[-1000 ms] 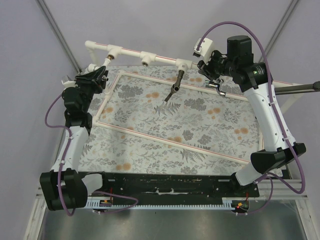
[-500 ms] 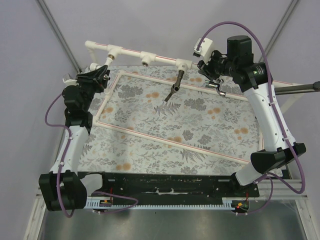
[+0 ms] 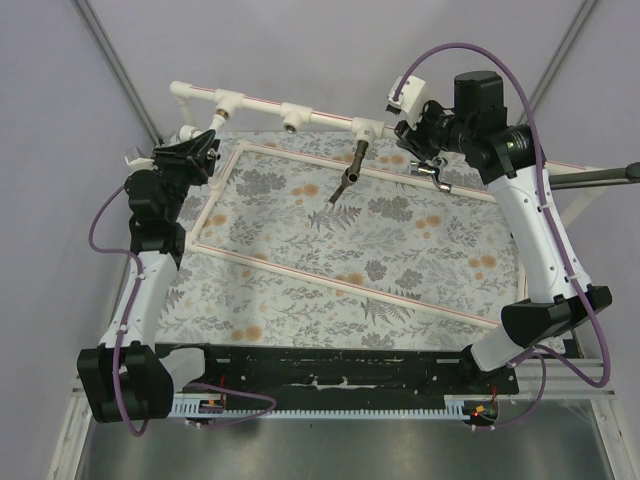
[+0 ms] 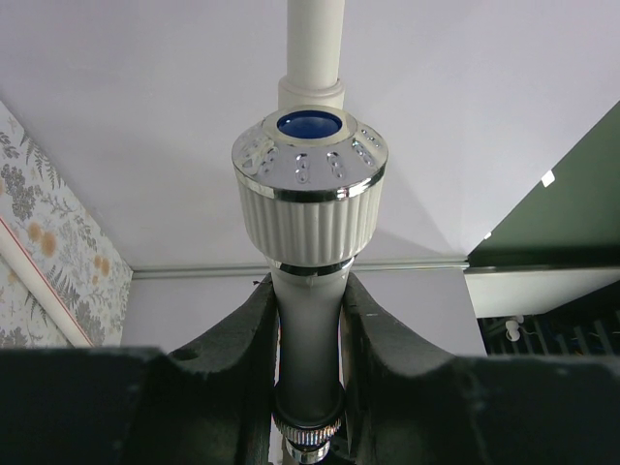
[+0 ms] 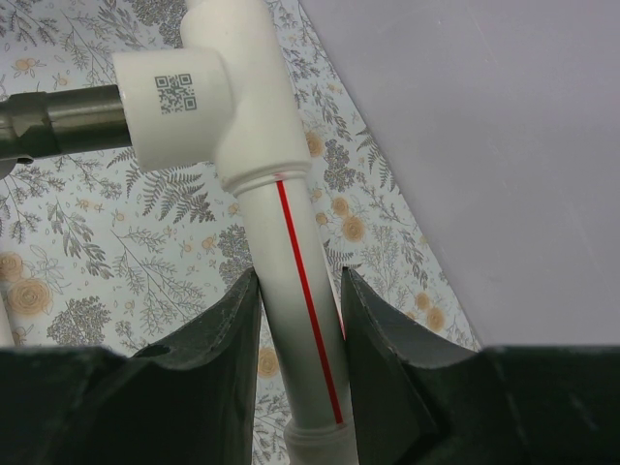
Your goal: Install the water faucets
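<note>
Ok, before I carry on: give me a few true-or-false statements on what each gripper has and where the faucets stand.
1. The left gripper is closed on the white faucet, on the stem below its knob. True.
2. The right gripper holds the chrome faucet. False: its fingers clamp the white pipe with the red stripe, just below a tee fitting.
3. The chrome faucet's end sits in the side port of that tee fitting. True.
4. The cap on top of the white faucet's knob is red. False: it is blue.
5. The chrome faucet lies loose on the floral mat. False: it hangs from the pipe frame.
</note>
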`<state>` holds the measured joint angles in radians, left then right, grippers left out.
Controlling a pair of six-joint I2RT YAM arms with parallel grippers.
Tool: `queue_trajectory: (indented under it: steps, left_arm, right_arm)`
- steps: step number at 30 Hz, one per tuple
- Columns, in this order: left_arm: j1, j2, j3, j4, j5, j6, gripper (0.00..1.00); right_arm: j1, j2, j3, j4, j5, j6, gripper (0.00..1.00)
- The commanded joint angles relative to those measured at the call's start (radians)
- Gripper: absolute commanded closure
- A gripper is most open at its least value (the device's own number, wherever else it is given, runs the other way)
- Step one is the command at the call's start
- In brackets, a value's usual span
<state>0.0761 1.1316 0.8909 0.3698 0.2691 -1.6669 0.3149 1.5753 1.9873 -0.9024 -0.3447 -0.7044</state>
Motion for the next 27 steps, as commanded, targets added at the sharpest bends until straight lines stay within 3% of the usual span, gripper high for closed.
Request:
queue_trajectory:
  steps: [1, 21, 27]
  left_arm:
    - [-0.001, -0.004, 0.013, 0.052, -0.024, 0.013, 0.98]
    - [-0.035, 0.072, -0.003, 0.101, -0.03, -0.027, 0.98]
    - [-0.035, 0.073, 0.034, 0.026, -0.03, 0.106, 0.98]
  right_arm:
    - [0.004, 0.003, -0.031, -0.101, -0.002, 0.042, 0.99]
    - [0.003, 0.006, -0.028, -0.101, -0.017, 0.042, 1.0]
    - [0.004, 0.006, -0.027, -0.101, -0.019, 0.039, 1.0]
